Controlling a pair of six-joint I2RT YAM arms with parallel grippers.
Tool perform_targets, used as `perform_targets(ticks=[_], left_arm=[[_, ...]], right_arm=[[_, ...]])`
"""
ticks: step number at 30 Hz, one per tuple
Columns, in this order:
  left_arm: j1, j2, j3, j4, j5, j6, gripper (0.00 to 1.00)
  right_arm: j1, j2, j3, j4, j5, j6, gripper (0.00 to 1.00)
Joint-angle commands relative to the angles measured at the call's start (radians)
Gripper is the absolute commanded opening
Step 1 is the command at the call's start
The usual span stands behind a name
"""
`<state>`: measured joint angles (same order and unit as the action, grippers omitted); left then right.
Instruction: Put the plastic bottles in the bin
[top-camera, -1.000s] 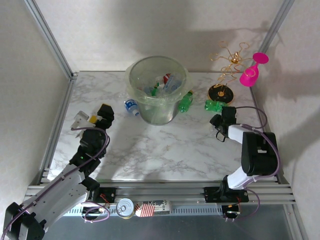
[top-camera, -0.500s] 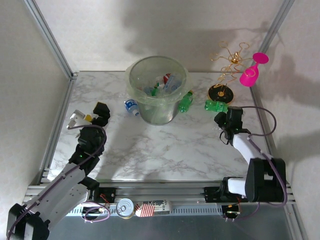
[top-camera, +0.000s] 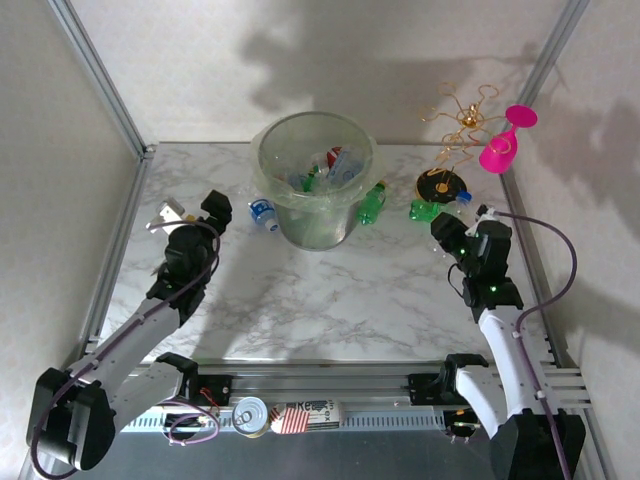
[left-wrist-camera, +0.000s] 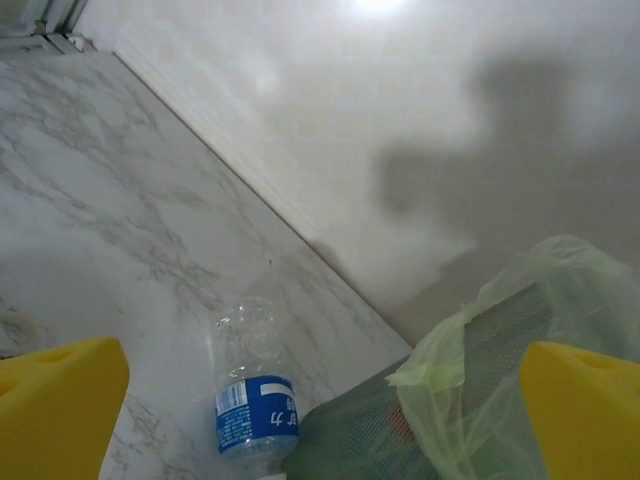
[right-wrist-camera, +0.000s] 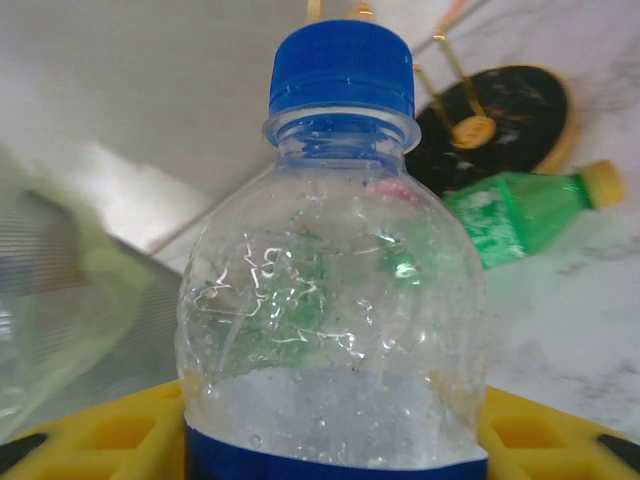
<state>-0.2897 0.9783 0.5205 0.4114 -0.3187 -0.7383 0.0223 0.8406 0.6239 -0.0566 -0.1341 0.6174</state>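
Right gripper (top-camera: 455, 228) here: I've got a clear bottle (right-wrist-camera: 335, 280) with a blue cap. My yellow pads (right-wrist-camera: 90, 435) are snug on both sides of its blue label, and the cap points away from me. That's over at the right side of the table (top-camera: 330, 290), well apart from the bin (top-camera: 300, 232). The bottle is well off the marble, not resting on it.

Just past the cap a green bottle (right-wrist-camera: 530, 225) lies on its side, next to the black base (top-camera: 441, 185) of the gold stand (top-camera: 462, 118). A pink glass (top-camera: 505, 140) sits tilted at the stand's right.

The bin is back-middle with several bottles (top-camera: 325, 168) inside. The other green one (top-camera: 372, 203) leans on its right wall. A blue-label bottle (left-wrist-camera: 255, 400) lies just beside its left foot.

My left gripper (top-camera: 193, 212) is near that one, jaws spread wide, nothing between them. There's a tin can (top-camera: 250, 415) down by the near rail.
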Motion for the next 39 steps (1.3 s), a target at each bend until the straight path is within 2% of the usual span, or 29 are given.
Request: perform_targets(ticks=[1, 5, 8, 15, 23, 30, 34, 36, 39], left_arm=[[0.023, 0.004, 0.012, 0.022, 0.061, -0.027, 1.0], [0.043, -0.012, -0.016, 0.011, 0.085, -0.051, 1.0], [0.058, -0.033, -0.036, -0.007, 0.101, -0.062, 0.99], [0.072, -0.109, -0.069, -0.063, 0.103, -0.061, 1.0], [0.077, -0.183, -0.079, -0.153, 0.098, -0.037, 1.0], [0.079, -0.201, -0.082, -0.18, 0.118, -0.015, 1.0], [0.08, -0.195, -0.076, -0.188, 0.134, -0.003, 1.0], [0.08, -0.191, -0.074, -0.189, 0.145, 0.0, 1.0], [0.08, -0.184, -0.073, -0.189, 0.157, 0.001, 1.0]], right_arm=[[0.013, -0.007, 0.069, 0.09, -0.14, 0.021, 0.48], [0.062, 0.043, 0.144, 0.168, -0.187, 0.033, 0.48], [0.143, 0.122, 0.234, 0.199, -0.166, 0.002, 0.48], [0.338, 0.398, 0.489, 0.209, -0.096, -0.11, 0.47], [0.469, 0.714, 0.852, 0.06, -0.037, -0.255, 0.48], [0.544, 0.919, 1.079, -0.072, 0.082, -0.35, 0.5], [0.569, 0.98, 1.14, -0.113, 0.155, -0.384, 0.57], [0.573, 1.001, 1.167, -0.129, 0.159, -0.386, 0.7], [0.573, 1.011, 1.2, -0.136, 0.163, -0.389, 0.83]])
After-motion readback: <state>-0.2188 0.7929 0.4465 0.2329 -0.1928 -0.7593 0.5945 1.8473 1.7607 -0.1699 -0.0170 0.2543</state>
